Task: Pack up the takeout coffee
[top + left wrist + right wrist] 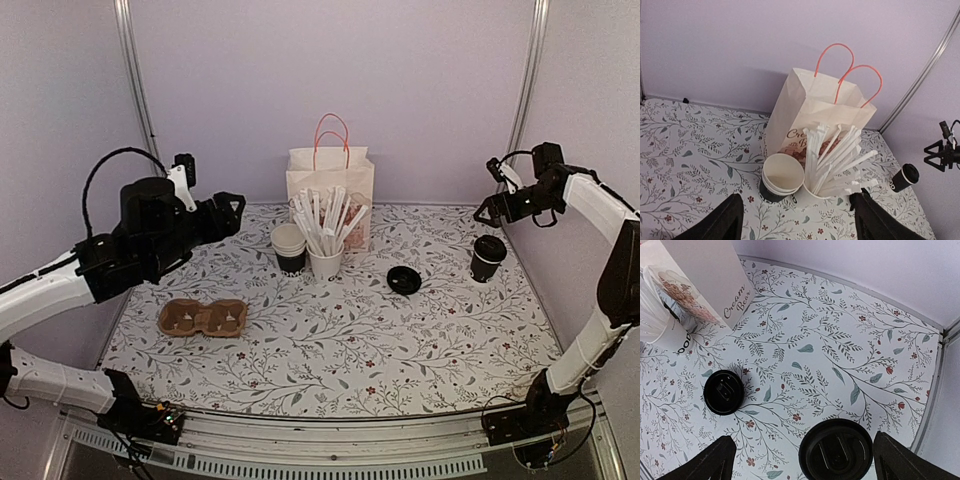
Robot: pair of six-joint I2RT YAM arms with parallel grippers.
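The takeout coffee (488, 257) is a dark paper cup with a black lid, standing upright at the right side of the table. My right gripper (492, 209) hovers open above and just behind it. In the right wrist view the lidded cup (836, 449) sits below the gap of that gripper (804, 450), nearer the right finger, untouched. A loose black lid (404, 280) (723, 391) lies flat on the table left of the cup. My left gripper (232, 208) (797, 222) is raised at the left, open and empty, facing the paper bag (330, 185) (815, 110).
A stack of lidless cups (289, 247) (782, 175) and a white cup of wrapped sticks (326, 262) (832, 165) stand in front of the bag. A brown cardboard cup carrier (203, 317) lies at the front left. Walls close in on three sides.
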